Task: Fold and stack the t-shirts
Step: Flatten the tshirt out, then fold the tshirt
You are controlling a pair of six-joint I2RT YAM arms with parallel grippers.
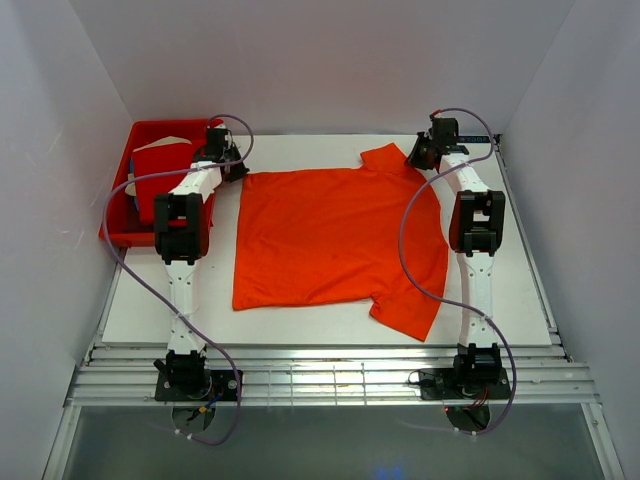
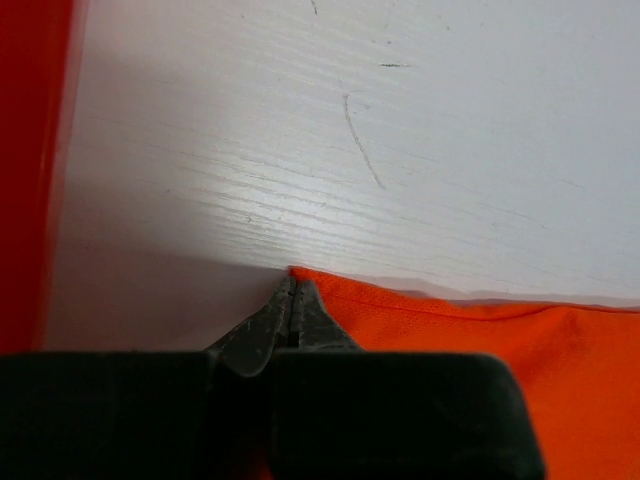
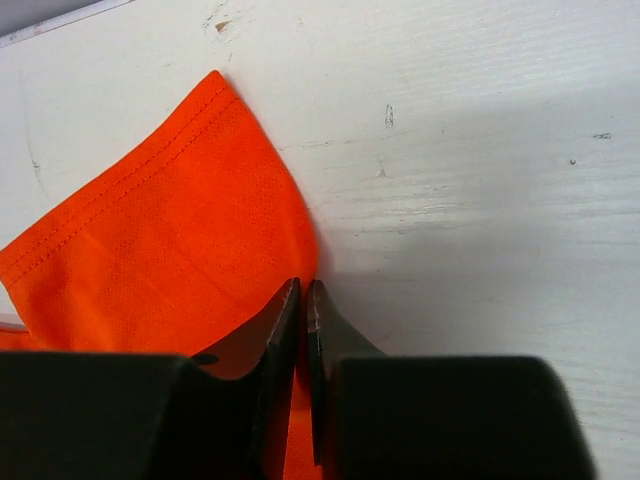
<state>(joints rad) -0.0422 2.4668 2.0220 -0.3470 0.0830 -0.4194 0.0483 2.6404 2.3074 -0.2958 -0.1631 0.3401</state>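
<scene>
1. White table [image 1: 300, 325]: orange t-shirt [image 1: 330, 240] lies flat at centre; red t-shirt [image 1: 158, 180] sits in the tray [image 1: 165, 126] at 10 o'clock.
2. The left gripper [image 2: 292, 300] pinches its 11 o'clock corner and the right gripper [image 3: 304, 300] its 1 o'clock sleeve, likely to fold.

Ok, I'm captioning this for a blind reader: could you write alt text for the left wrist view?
The left hand, shut tight, pinches a corner of an orange t-shirt lying on a scuffed white table. A strip of the red tray runs down the left edge.
</scene>
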